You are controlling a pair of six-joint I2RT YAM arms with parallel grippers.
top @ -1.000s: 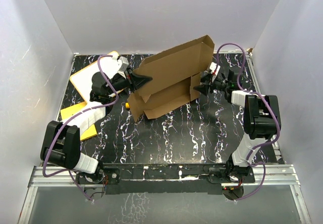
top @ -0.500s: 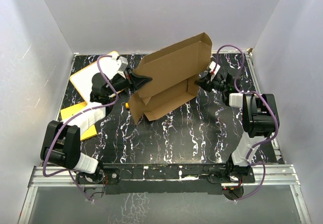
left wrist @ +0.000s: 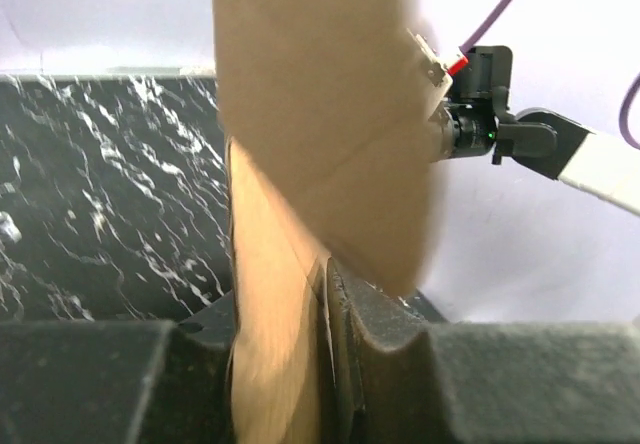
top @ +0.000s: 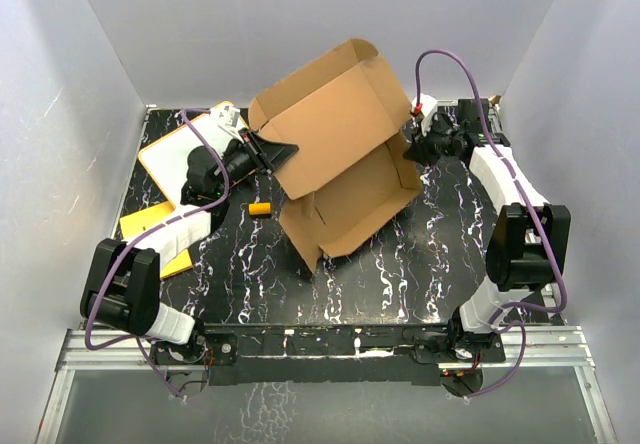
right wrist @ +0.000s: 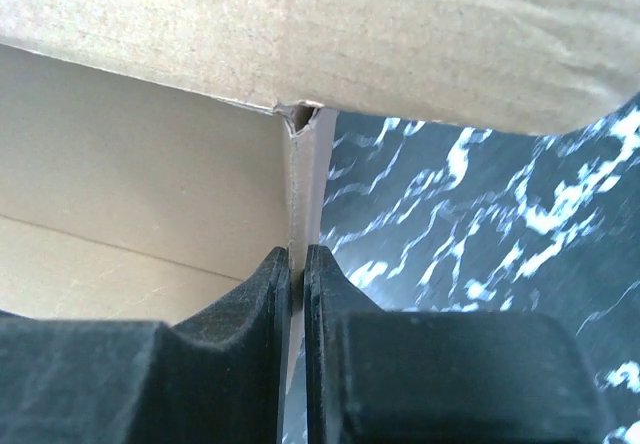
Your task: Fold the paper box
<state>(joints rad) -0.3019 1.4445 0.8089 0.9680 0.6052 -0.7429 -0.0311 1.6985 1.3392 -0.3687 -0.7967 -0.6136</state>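
Box [top: 345,154] held between two tools.
Left tool [top: 290,149] pinches a panel, right tool [top: 411,147] a wall edge; turn walls along creases slowly to avoid tearing.
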